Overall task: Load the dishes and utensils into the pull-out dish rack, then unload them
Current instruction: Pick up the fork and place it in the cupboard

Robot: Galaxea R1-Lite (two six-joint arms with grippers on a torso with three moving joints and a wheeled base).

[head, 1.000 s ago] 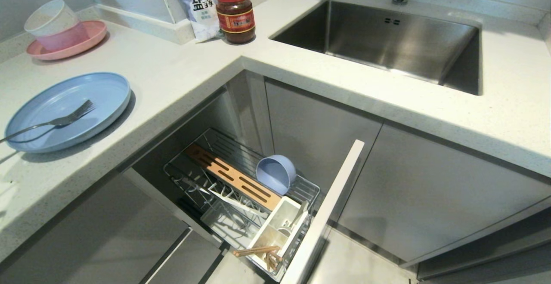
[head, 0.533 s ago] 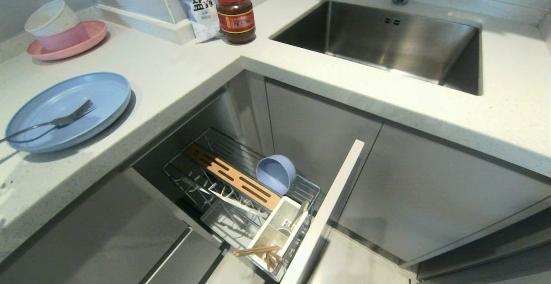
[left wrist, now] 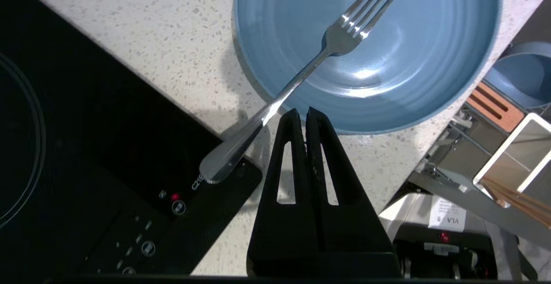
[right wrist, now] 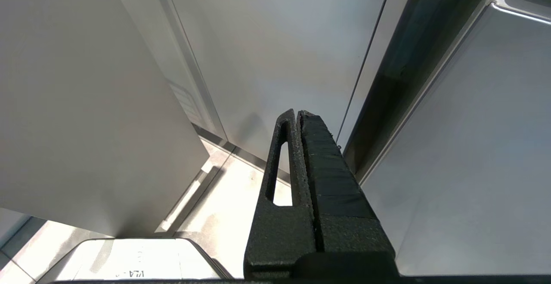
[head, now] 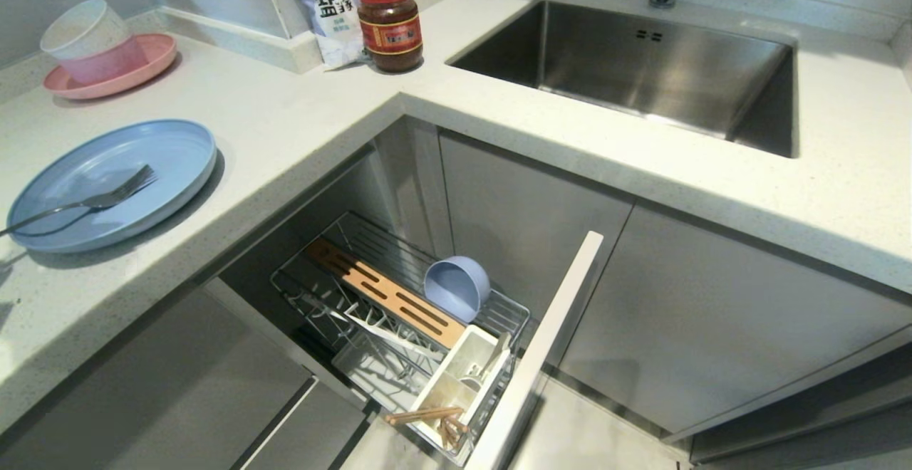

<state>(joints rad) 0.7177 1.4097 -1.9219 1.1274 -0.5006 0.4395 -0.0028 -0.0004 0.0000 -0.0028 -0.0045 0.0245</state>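
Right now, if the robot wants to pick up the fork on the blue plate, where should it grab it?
Probably the handle. The fork lies tines-down in the blue plate, while its handle sticks out over the rim above the counter, with some room underneath. The shut left gripper hovers beside it; it could open and come from above, one finger on each side of the slim handle.

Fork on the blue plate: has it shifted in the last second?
No. The fork lies across the blue plate as before, tines toward the jar.
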